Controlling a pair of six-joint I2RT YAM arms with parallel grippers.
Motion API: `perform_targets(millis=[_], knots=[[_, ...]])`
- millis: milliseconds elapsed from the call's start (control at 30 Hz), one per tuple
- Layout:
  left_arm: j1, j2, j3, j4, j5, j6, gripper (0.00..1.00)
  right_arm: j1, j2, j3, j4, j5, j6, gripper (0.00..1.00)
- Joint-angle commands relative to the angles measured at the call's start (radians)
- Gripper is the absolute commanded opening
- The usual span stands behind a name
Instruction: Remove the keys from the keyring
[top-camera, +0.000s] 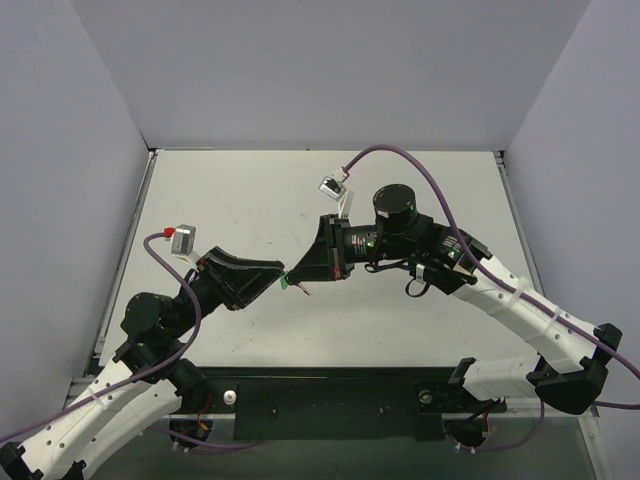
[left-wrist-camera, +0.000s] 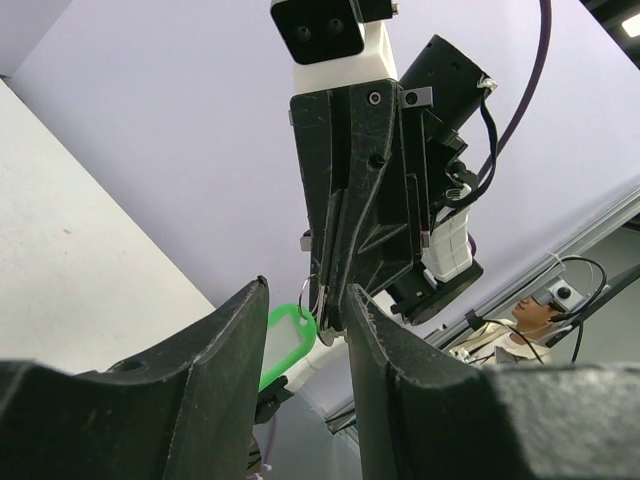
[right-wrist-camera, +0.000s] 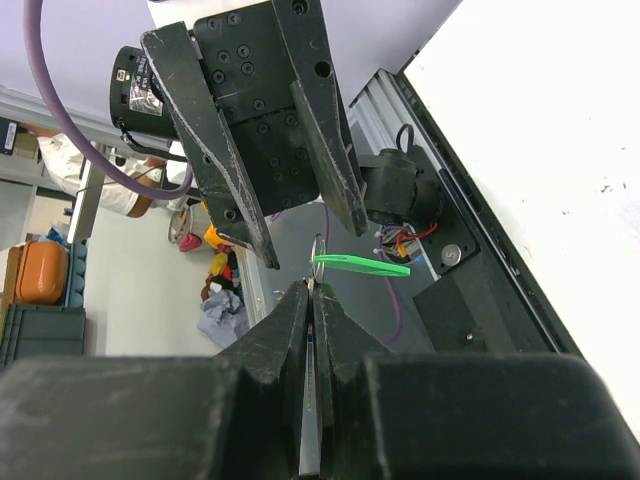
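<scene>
Right wrist view: pulling-apart step, the key pinched in my shut right gripper
The keyring dangles just beyond that gripper's tip; my left gripper straddles it, jaws apart, gripping nothing. Next I need it clamped on the keyring. The key's head and its threading are hidden from me

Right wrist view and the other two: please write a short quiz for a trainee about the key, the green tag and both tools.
1. True or false: the right tool is shut on the slim grey key.
2. Fill in: the jaws of the left tool stand ____.
3. Where is the green tag? A: flat on the table. B: in the air, between the tips of the two tools. C: on the floor.
Key: 1 true; 2 open; 3 B.
</scene>
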Motion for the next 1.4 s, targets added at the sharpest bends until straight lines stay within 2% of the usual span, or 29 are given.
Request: perform_targets(millis=[0, 167, 233, 267, 367, 567, 900, 1233, 1367], knots=[[-0.004, 0.002, -0.007, 0.08, 0.018, -0.014, 0.45, 0.01, 0.008, -0.008, 0.056, -0.018, 0.01, 0.0], [-0.005, 0.01, -0.005, 0.084, 0.024, -0.019, 0.39, 0.015, 0.01, -0.006, 0.061, -0.019, 0.013, 0.0], [-0.004, 0.013, -0.005, 0.085, 0.025, -0.019, 0.22, 0.015, 0.011, -0.005, 0.062, -0.019, 0.013, 0.0], [-0.004, 0.013, -0.005, 0.082, 0.027, -0.019, 0.1, 0.017, 0.013, -0.005, 0.061, -0.019, 0.013, 0.0], [-0.005, 0.013, 0.002, 0.074, 0.028, -0.017, 0.0, 0.021, 0.011, -0.002, 0.059, -0.018, 0.013, 0.0], [-0.005, 0.033, 0.09, -0.059, 0.088, 0.061, 0.0, 0.024, 0.014, 0.017, 0.015, -0.024, -0.014, 0.0], [-0.005, 0.161, 0.347, -0.444, 0.258, 0.294, 0.0, 0.023, 0.016, 0.051, -0.063, -0.041, -0.053, 0.0], [-0.004, 0.26, 0.47, -0.558, 0.378, 0.404, 0.0, 0.03, 0.034, 0.078, -0.086, -0.045, -0.062, 0.0], [-0.004, 0.281, 0.484, -0.555, 0.424, 0.414, 0.0, 0.032, 0.04, 0.083, -0.09, -0.045, -0.065, 0.0]])
